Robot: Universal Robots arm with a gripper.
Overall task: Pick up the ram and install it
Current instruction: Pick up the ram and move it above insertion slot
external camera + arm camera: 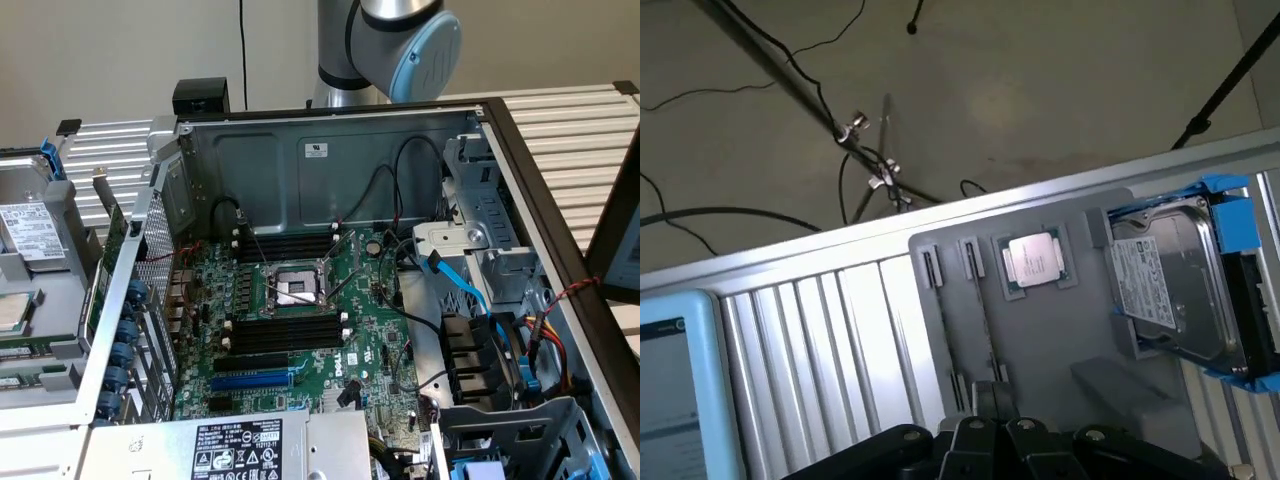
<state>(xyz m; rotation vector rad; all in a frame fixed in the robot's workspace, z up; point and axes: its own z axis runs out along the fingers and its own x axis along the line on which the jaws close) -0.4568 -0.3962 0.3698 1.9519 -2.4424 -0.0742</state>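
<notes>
Currently the ram (pixel 983 320) is standing on edge in a holder of the gray tray (pixel 1060 340), likely so its upper edge is sitting free to pinch, beside a processor (pixel 1035 258) and a hard drive (pixel 1170 290). The end effector (pixel 985 398) is hovering over the ram's end, jaws closed together on nothing, while the black memory slots (pixel 285 330) on the motherboard (pixel 365 300) are sitting empty

A plain beige wall (pixel 120 50) stands behind the ribbed metal worktop (pixel 570 130), and a thin black cable (pixel 243 40) hangs straight down it. The floor (pixel 1040 90) is a dull beige-grey, evenly lit, crossed by loose black wires (pixel 700 215) and dark slanting stand legs (pixel 770 65).
</notes>
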